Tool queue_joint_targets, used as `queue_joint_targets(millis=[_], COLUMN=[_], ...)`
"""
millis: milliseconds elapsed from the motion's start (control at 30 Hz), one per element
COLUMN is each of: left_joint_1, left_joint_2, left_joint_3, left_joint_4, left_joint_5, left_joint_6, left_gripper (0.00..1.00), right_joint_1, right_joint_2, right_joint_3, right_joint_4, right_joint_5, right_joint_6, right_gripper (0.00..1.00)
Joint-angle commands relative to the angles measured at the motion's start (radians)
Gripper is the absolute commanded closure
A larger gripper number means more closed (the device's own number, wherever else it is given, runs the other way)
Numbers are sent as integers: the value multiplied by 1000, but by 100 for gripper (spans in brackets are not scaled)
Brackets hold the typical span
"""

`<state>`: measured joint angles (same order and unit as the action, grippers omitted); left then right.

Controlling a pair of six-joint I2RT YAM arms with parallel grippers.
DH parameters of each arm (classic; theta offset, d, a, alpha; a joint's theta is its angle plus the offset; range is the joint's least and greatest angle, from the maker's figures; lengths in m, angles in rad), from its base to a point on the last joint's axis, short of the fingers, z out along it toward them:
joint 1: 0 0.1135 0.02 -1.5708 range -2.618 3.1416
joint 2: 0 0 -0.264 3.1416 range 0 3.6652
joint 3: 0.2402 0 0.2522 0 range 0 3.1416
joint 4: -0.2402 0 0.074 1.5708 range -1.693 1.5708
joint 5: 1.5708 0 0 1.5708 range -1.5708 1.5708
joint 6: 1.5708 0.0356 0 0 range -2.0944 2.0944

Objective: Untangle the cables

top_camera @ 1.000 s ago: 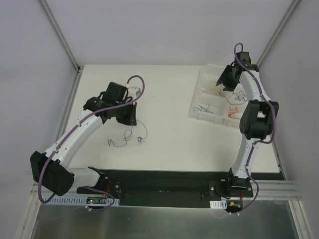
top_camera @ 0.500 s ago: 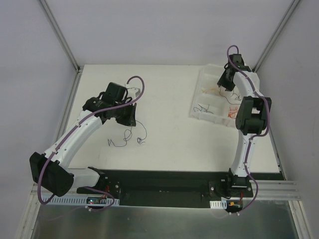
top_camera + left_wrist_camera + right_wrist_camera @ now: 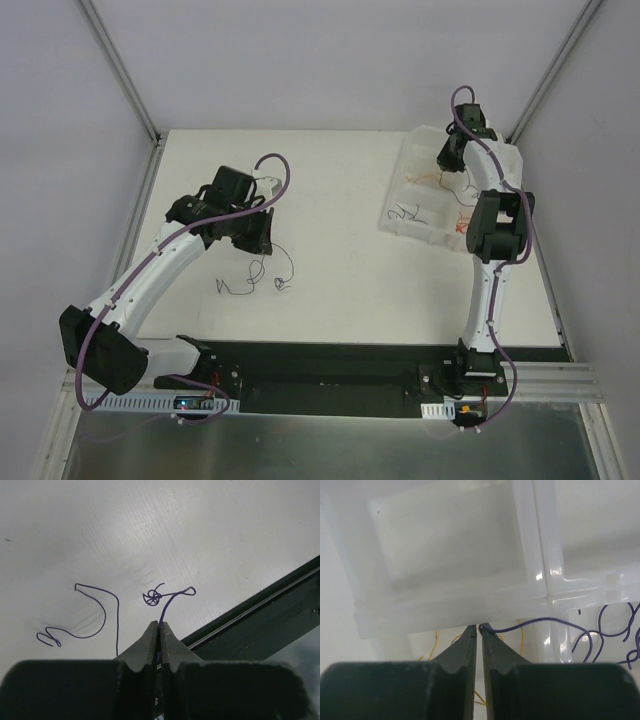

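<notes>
I am pressing my left gripper (image 3: 159, 626) shut on a purple wire (image 3: 169, 602). The wire is coming up out of the tips and running across the white table (image 3: 150, 525) into a small loop on the right and a tight little curl on the left. Just beside it on the left, a loose purple strand (image 3: 102, 617) is lying flat on the table in a wavy line, apart from the curl. Its near end is disappearing behind my finger, so I cannot tell whether it is touching the pinched wire. A dark strip (image 3: 260, 630) is crossing the lower right corner beyond the table's edge. In the view from above, this gripper is hanging over the left half of the table, with the thin strands lying just on the near side of it. I am holding my right gripper (image 3: 479, 628) closed to a sliver over the white tray (image 3: 445, 610) at the far right of the table, and the end of a long purple wire (image 3: 545, 620) is sitting caught at the very tips. That wire is arching to the right over a divider and dropping into the next compartment, where more purple curls (image 3: 620, 630) are lying. Thin yellow wires (image 3: 522, 636) are lying in the compartment directly under my tips.
</notes>
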<state>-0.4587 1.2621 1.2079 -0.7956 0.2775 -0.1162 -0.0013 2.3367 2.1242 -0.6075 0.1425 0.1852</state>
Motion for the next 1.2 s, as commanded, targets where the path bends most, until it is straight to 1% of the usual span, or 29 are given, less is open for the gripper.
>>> queue_joint_targets(millis=[0, 33, 200, 267, 300, 433, 567, 667, 800, 900, 1167], left_joint_1=[-3, -3, -3, -3, -1, -3, -3, -3, -3, -3, 0], left_joint_2=[-9, -7, -6, -7, -7, -6, -4, -7, -13, -15, -10], left_joint_3=[22, 22, 27, 25, 24, 22, 22, 19, 10, 2, 12], left_joint_4=[-14, -14, -14, -13, -14, -14, -13, -11, -13, -14, -22], left_joint_5=[-14, -15, -12, -14, -15, -14, -14, -14, -15, -18, -20], left_joint_6=[21, 21, 24, 26, 26, 26, 29, 30, 36, 35, 36], left_gripper=[100, 100, 100, 100, 100, 100, 100, 100, 100, 100, 100], right_joint_1=[0, 0, -23, -42, -57, -123, -201, -250, -276, -276, -304], right_joint_2=[-10, -17, -108, -163, -190, -299, -341, -335, -280, -200, -90], right_joint_3=[69, 66, 42, 19, -4, -96, -133, -170, -222, -163, 57], right_joint_4=[5, 8, 3, 5, 12, 80, 147, 263, 506, 603, 601], right_joint_5=[9, 5, -64, -131, -191, -345, -463, -579, -722, -764, -728], right_joint_6=[-13, -15, -18, -13, -16, -12, -16, 13, 72, 123, 100], right_gripper=[96, 99, 100, 100, 100, 100, 100, 100, 100, 100, 100])
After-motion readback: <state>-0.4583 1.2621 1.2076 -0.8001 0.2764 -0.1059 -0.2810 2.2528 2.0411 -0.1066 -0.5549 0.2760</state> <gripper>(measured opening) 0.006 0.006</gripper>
